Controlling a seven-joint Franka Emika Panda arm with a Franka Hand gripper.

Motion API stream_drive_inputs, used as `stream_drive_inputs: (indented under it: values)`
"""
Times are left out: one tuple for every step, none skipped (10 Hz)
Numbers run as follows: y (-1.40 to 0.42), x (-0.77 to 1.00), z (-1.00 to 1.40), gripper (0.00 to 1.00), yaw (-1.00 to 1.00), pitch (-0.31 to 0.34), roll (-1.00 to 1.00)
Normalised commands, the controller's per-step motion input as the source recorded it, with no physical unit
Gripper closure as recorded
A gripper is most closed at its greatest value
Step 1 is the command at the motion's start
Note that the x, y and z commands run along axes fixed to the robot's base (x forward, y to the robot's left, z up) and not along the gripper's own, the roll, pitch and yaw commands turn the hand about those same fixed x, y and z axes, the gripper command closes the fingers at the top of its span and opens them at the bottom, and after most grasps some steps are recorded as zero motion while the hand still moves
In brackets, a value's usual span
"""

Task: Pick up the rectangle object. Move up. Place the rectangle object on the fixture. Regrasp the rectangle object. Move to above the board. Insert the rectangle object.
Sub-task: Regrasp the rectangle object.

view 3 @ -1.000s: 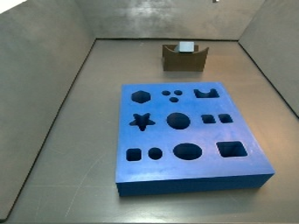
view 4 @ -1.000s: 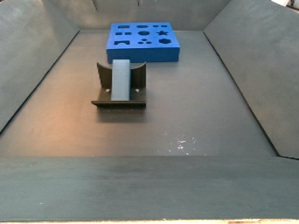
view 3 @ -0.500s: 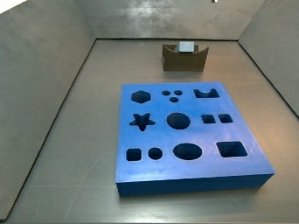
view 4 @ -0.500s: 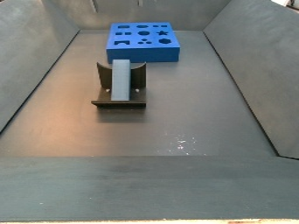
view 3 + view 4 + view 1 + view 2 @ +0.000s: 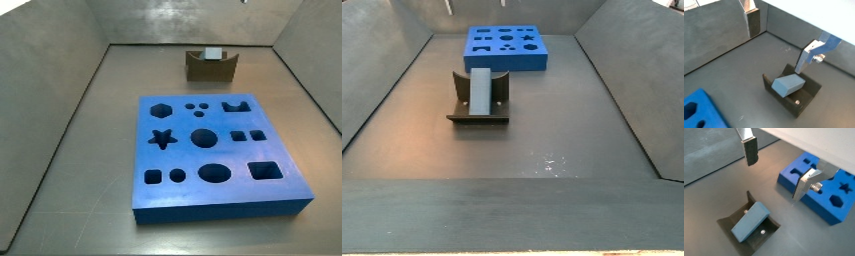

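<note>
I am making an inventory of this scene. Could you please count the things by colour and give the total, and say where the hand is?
Bright blue: 1, the board
Light blue-grey: 1, the rectangle object, lying in the fixture
Dark brown: 1, the fixture
Total: 3
The hand is open above the fixture, holding nothing; it shows in both wrist views.

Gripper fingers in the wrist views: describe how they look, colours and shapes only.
The gripper has two flat silver plate fingers. One carries a dark rectangular pad at its tip; the other shows a round silver bolt head on its angled plate. No cables or markings show.
</note>
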Motion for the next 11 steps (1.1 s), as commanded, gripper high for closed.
stream_drive_inputs:
  values:
    - [-0.02, -0.01, 0.01, 0.00, 0.01, -0.042, 1.00]
    - [-0.02, -0.02, 0.01, 0.00, 0.01, -0.044, 1.00]
    - [-0.02, -0.02, 0.01, 0.00, 0.01, -0.044, 1.00]
    - [-0.02, -0.02, 0.01, 0.00, 0.01, -0.043, 1.00]
    - [-0.02, -0.01, 0.01, 0.00, 0.01, -0.042, 1.00]
    - [-0.02, -0.01, 0.01, 0.00, 0.01, -0.039, 1.00]
    - [-0.03, -0.01, 0.01, 0.00, 0.01, -0.035, 1.00]
    - [-0.02, 0.00, 0.01, 0.00, 0.01, -0.032, 1.00]
    - [-0.02, 0.00, 0.01, 0.00, 0.02, -0.024, 1.00]
    - [-0.02, 0.01, 0.00, 0.00, 0.02, -0.021, 1.00]
    - [-0.02, 0.02, -0.01, 0.00, 0.02, -0.012, 1.00]
